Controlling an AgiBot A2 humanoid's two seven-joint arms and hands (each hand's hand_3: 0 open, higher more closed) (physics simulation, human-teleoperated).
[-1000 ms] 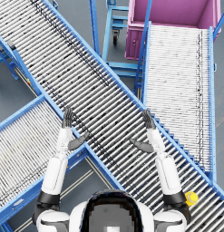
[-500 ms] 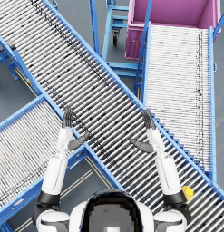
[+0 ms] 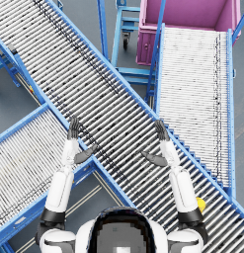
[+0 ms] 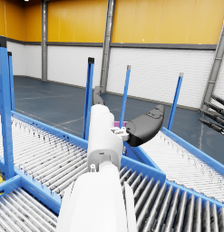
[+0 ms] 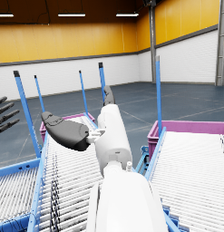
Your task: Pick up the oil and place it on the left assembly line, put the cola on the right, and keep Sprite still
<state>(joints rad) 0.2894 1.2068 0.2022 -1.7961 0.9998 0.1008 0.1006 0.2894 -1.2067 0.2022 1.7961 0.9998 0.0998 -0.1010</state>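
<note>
Yellow object (image 3: 201, 203) shifted up-frame | half hidden behind right arm (image 3: 183, 190) | kind unclear

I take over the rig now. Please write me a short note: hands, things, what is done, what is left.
Left hand: open, empty, over the middle belt.
Right hand: open, empty, over the same belt.
Things: no oil, cola or Sprite clearly in view; a small yellow thing on the belt by the right arm, too hidden to name.
Done: nothing placed yet.
Left: oil to the left line, cola to the right line.
</note>
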